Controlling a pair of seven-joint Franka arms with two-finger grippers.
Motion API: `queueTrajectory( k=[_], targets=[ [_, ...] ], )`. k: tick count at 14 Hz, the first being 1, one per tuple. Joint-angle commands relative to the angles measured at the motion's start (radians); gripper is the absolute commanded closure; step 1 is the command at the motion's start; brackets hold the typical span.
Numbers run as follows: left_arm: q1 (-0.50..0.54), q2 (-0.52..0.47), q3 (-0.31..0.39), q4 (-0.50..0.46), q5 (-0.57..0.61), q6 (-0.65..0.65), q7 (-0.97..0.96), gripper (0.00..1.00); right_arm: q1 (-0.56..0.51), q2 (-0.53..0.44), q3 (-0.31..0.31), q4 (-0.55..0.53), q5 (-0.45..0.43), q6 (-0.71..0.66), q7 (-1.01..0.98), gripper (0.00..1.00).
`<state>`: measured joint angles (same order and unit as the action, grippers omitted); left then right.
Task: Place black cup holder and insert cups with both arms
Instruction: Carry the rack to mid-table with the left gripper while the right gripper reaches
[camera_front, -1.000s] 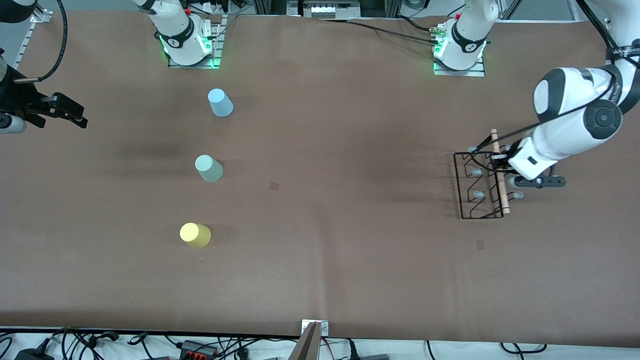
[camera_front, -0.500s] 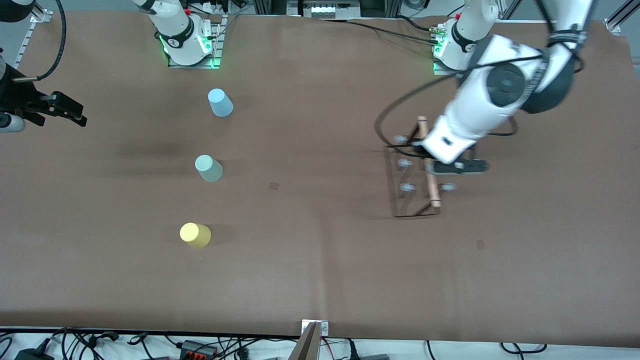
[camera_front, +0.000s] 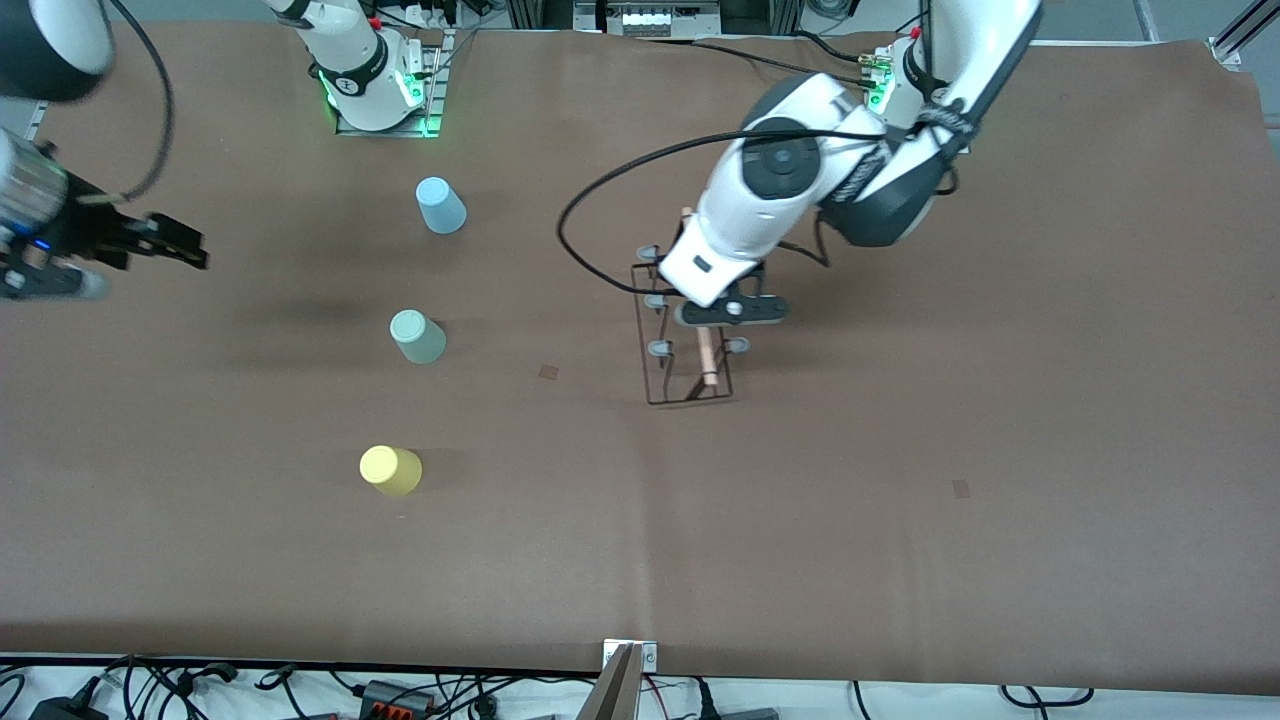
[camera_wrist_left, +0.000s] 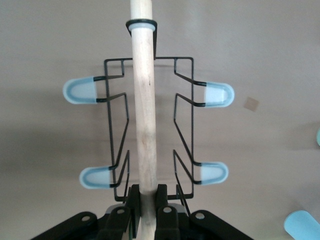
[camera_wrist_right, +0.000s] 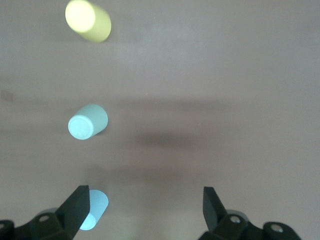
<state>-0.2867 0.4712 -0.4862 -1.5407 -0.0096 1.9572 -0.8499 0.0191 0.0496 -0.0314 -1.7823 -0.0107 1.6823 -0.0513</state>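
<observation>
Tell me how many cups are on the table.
3, in a row toward the right arm's end: light blue cup farthest from the front camera, sage green cup in the middle, yellow cup nearest. None appears hidden.

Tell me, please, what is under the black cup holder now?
Under the black cup holder, clamped at its wooden rod by the left gripper, only bare brown table shows. No cup is beneath. Its base is clear of the table.
</observation>
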Motion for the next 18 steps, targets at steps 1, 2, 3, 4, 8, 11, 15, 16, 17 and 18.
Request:
queueTrajectory(
  k=[1, 2, 3, 4, 8, 11, 15, 16, 17, 18],
  targets=[
    [-0.061, 0.064, 0.011, 0.112, 0.002, -0.005, -0.07, 1.0, 0.08, 0.076, 0.001, 0.004, -0.002, -0.004, 0.056, 0.0],
    [-0.069, 0.072, 0.011, 0.113, 0.003, 0.012, -0.077, 1.0, 0.116, 0.099, 0.001, 0.0, -0.002, 0.01, 0.095, 0.0],
    [-0.081, 0.082, 0.011, 0.113, 0.013, 0.043, -0.08, 1.0, 0.143, 0.128, 0.001, 0.0, 0.0, 0.022, 0.129, 0.0],
    [-0.098, 0.098, 0.011, 0.113, 0.031, 0.073, -0.095, 1.0, 0.166, 0.157, 0.001, 0.0, 0.001, 0.045, 0.157, 0.0],
    [-0.153, 0.167, 0.009, 0.114, 0.202, 0.111, -0.115, 0.99, 0.173, 0.219, 0.001, -0.064, 0.098, 0.135, 0.174, 0.0],
    [-0.16, 0.185, 0.011, 0.116, 0.209, 0.118, -0.159, 0.99, 0.217, 0.22, 0.001, -0.144, 0.098, 0.236, 0.223, 0.0],
    [-0.152, 0.192, 0.011, 0.117, 0.203, 0.114, -0.172, 0.82, 0.24, 0.227, 0.001, -0.212, 0.098, 0.325, 0.266, 0.0],
    [-0.149, 0.181, 0.009, 0.117, 0.206, 0.108, -0.172, 0.8, 0.242, 0.23, 0.001, -0.229, 0.098, 0.345, 0.268, 0.0],
    [-0.144, 0.158, 0.009, 0.119, 0.201, 0.094, -0.172, 0.79, 0.24, 0.24, 0.002, -0.238, 0.103, 0.361, 0.284, 0.0],
    [-0.12, 0.137, 0.008, 0.128, 0.188, 0.072, -0.176, 0.79, 0.242, 0.251, 0.005, -0.239, 0.103, 0.37, 0.298, 0.0]
  ],
)
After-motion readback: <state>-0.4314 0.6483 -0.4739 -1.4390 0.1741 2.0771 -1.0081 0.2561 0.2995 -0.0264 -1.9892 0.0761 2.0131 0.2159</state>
